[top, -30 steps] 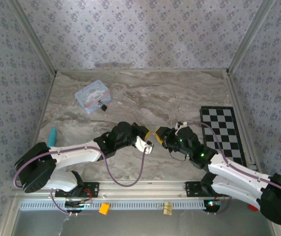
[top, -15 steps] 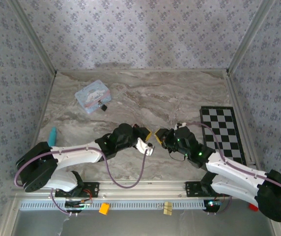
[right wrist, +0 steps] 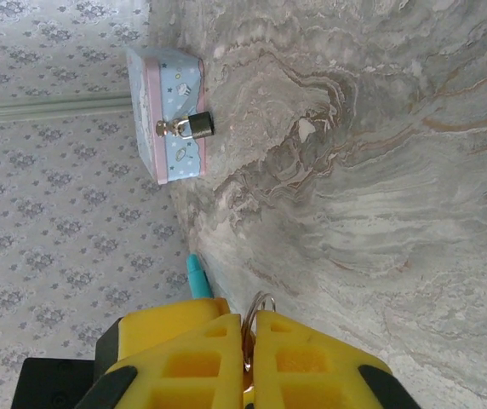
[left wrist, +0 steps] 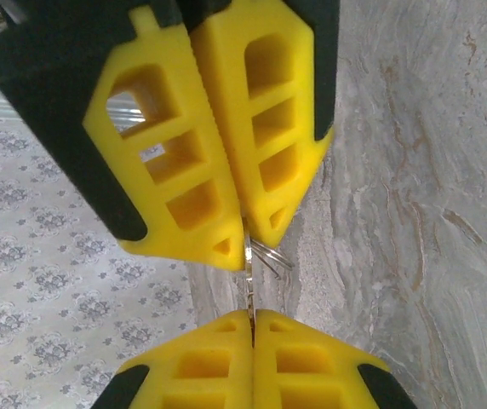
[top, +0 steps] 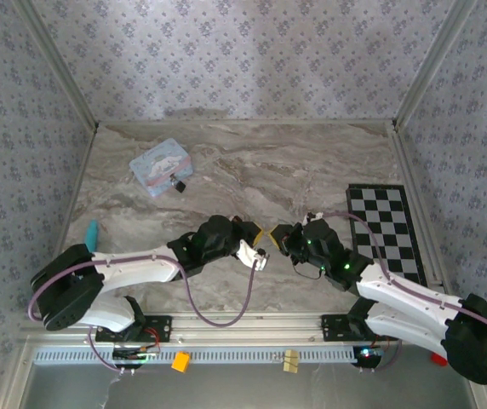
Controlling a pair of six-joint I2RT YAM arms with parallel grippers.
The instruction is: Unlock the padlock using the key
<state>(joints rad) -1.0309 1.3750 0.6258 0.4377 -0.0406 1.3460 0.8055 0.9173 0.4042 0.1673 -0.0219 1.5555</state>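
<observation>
A staged robot-lab test booth: a grey marble-patterned tabletop (top: 312, 162) boxed in by lilac floral-wallpaper panels (top: 243, 60) on bare aluminium posts (top: 56, 64), a black-and-white checkerboard board (top: 397, 221) at its right edge, a ribbed metal rail (top: 226, 354) along its near edge.

Two arms are working here, the left arm (top: 133, 268) and the right arm (top: 397, 298), each carrying one gripper: the left gripper (top: 259, 232) and the right gripper (top: 275, 232). Four yellow fingers (left wrist: 303, 85) are showing, two per gripper. One key (left wrist: 249, 260) with one wire ring (right wrist: 260, 305) is showing. One padlock (right wrist: 197, 125), one light-blue tin (top: 160, 164), one teal object (top: 91, 232) and one checkerboard (top: 388, 223) are lying on one table (top: 312, 170)
</observation>
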